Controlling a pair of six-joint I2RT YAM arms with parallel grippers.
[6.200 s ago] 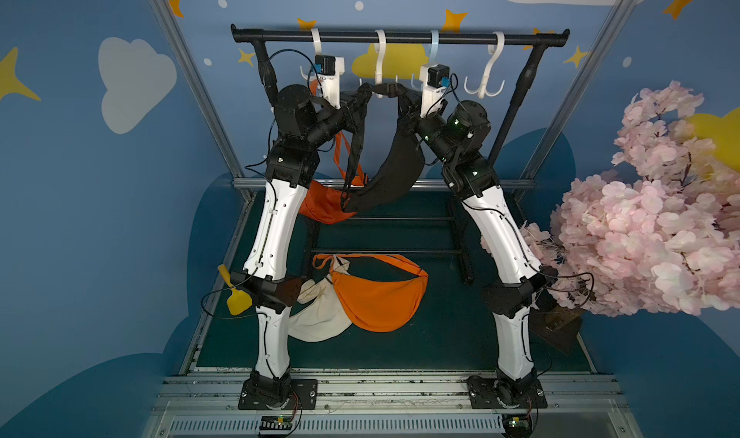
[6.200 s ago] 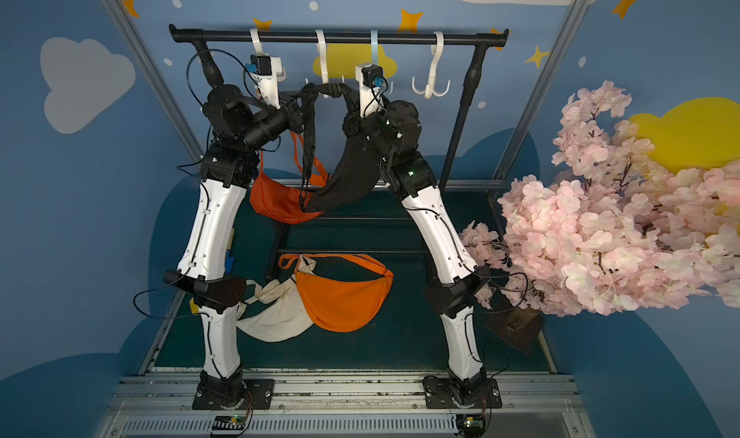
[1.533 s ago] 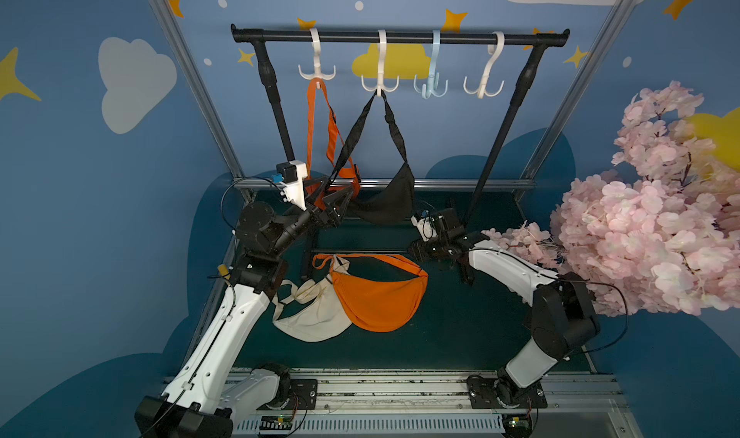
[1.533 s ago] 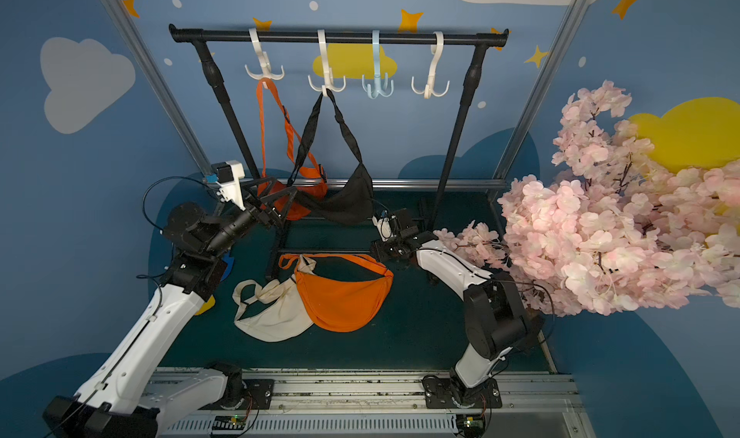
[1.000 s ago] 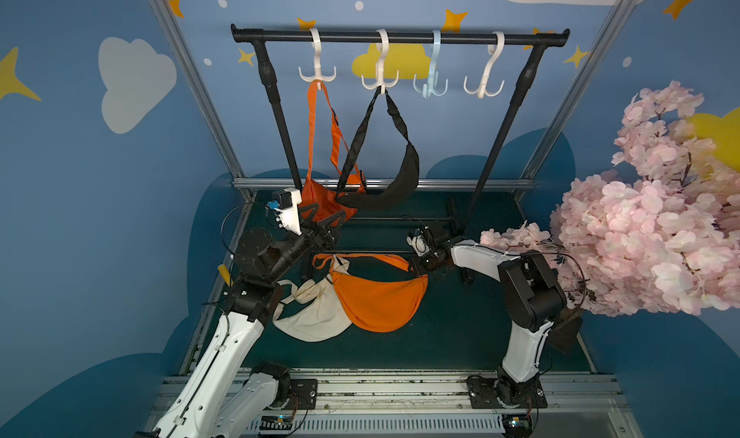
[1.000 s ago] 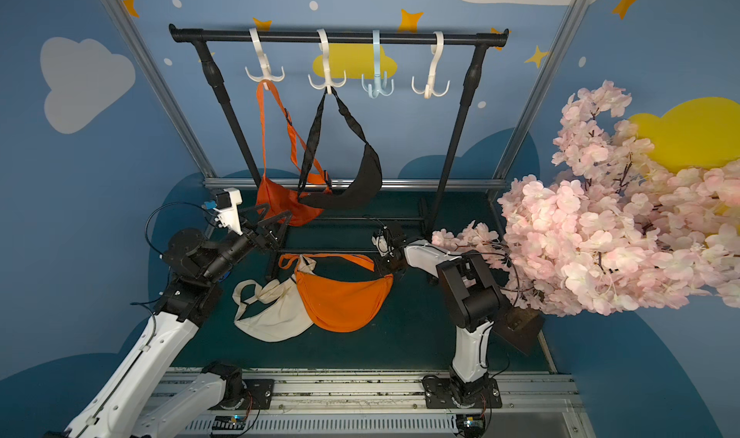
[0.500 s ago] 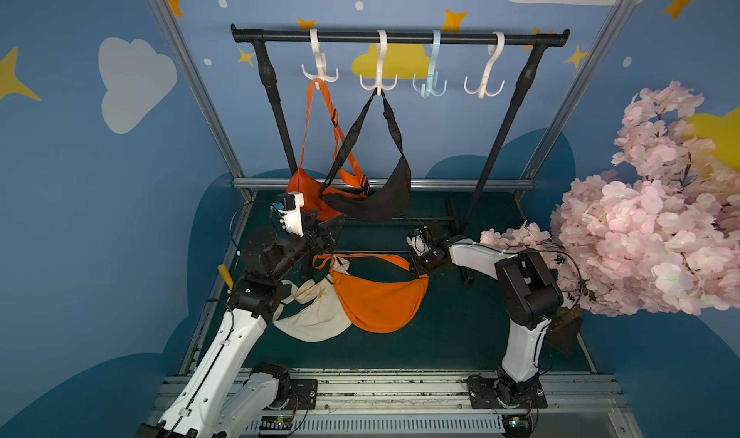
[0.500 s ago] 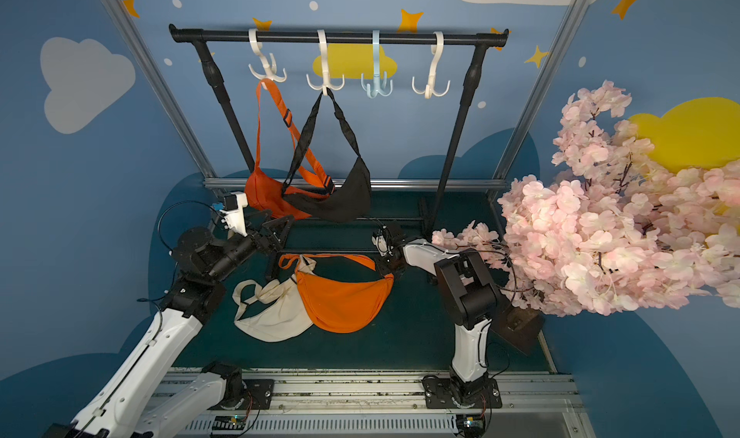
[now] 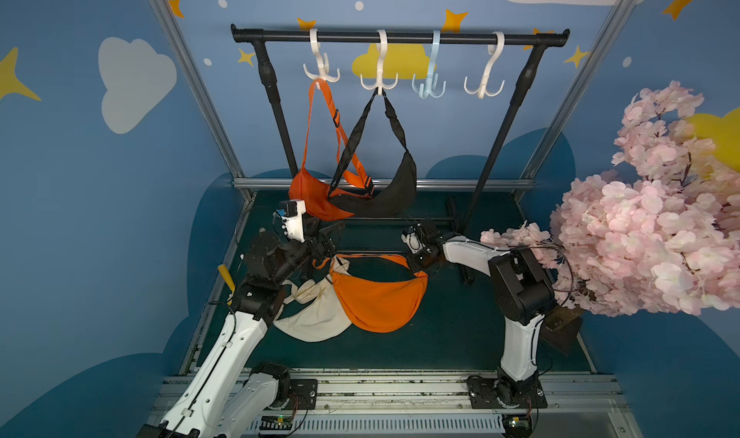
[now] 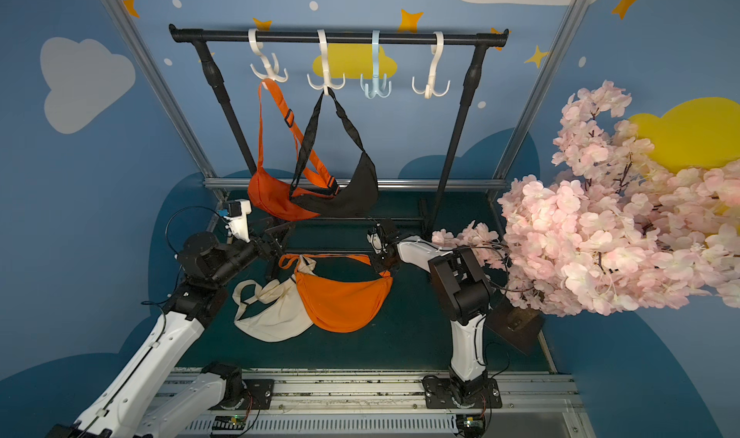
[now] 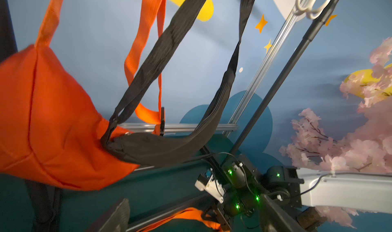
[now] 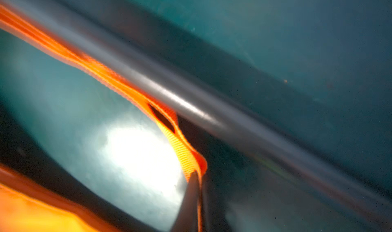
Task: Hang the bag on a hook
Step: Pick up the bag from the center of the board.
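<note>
An orange bag (image 9: 378,296) (image 10: 344,296) lies on the green floor, its strap (image 9: 372,258) stretched along the far side. My right gripper (image 9: 420,262) (image 10: 384,264) is low at the strap's right end. In the right wrist view the right gripper (image 12: 196,186) is shut on the orange strap (image 12: 182,150). My left gripper (image 9: 328,240) (image 10: 279,236) hangs open high up near the hanging bags with nothing between its fingers; its view shows the strap (image 11: 186,215) below. On the rail, a light blue hook (image 9: 429,85) and a white hook (image 9: 484,85) are bare.
Another orange bag (image 9: 312,198) and a black bag (image 9: 386,200) hang from the two left hooks, in front of my left gripper. A cream bag (image 9: 316,316) lies against the floor bag. The rack's base bar (image 12: 191,105) runs beside the strap. A pink blossom tree (image 9: 640,224) crowds the right.
My right gripper has closed on the orange strap's right end. The two hanging bags keep swinging. The left arm has come down and its gripper has opened.
</note>
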